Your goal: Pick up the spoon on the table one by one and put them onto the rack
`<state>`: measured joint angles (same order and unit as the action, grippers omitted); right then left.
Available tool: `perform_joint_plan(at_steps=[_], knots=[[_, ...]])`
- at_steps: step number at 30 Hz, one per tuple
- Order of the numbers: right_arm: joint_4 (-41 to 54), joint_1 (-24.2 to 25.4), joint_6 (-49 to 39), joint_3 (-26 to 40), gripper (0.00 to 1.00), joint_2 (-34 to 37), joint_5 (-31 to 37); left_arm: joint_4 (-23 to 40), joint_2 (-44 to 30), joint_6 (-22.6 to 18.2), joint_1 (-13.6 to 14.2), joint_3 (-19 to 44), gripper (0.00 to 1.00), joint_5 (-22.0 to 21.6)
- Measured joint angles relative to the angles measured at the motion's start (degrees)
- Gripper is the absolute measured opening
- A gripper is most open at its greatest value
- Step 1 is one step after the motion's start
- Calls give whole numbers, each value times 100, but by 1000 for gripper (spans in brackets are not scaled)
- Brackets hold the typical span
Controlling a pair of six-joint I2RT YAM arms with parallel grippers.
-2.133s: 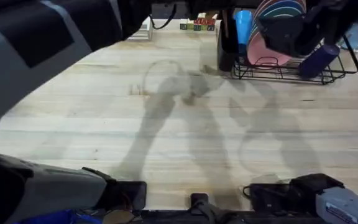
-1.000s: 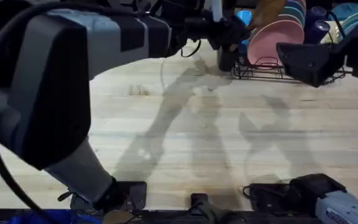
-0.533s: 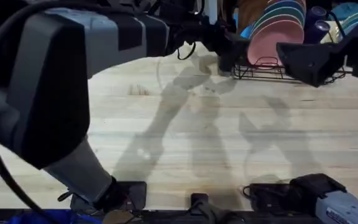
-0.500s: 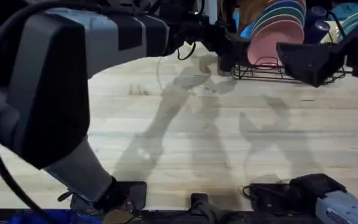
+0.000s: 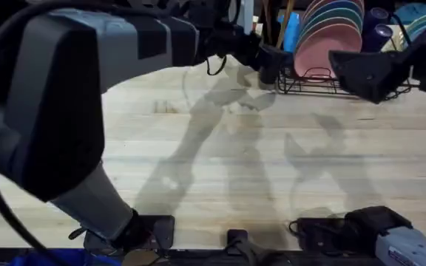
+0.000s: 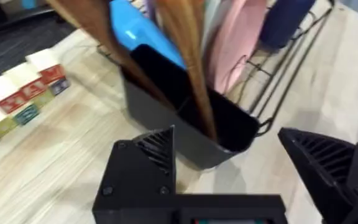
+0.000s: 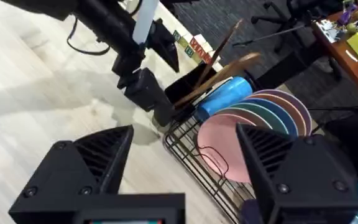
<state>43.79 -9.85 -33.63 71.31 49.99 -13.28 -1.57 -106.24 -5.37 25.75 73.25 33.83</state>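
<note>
So my left pincer [image 6: 229, 180] is moving right by the utensil holder [image 6: 185, 118] at the end of the rack [image 5: 346, 85], fingers spread wide with nothing between them. Both wooden spoons [image 6: 188, 59] are standing handle-down inside that holder, apart from each other, next to some blue utensil [image 6: 143, 36]. On the overhead view the left arm [image 5: 87, 81] stretches across the table [image 5: 198, 148] from the lower left up to the far side where the rack sits.

My right pincer [image 7: 185, 155] is hovering up high just in front of the rack, also wide open and empty. From its wrist camera I can see the pink plate [image 7: 219, 152] and the other coloured plates lined up in the rack, plus the left pincer just beside the holder. Some little lettered blocks [image 6: 23, 102] sit on the table nearby.
</note>
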Motion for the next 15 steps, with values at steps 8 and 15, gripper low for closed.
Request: perform_joint_plan(at_steps=[8,15], knots=[[28,0,-2,0,993,0,0,2243,1679,0,-697,11,995,-1152],[218,0,110,0,993,1,2,4023,2579,1,-1204,15,995,-2181]])
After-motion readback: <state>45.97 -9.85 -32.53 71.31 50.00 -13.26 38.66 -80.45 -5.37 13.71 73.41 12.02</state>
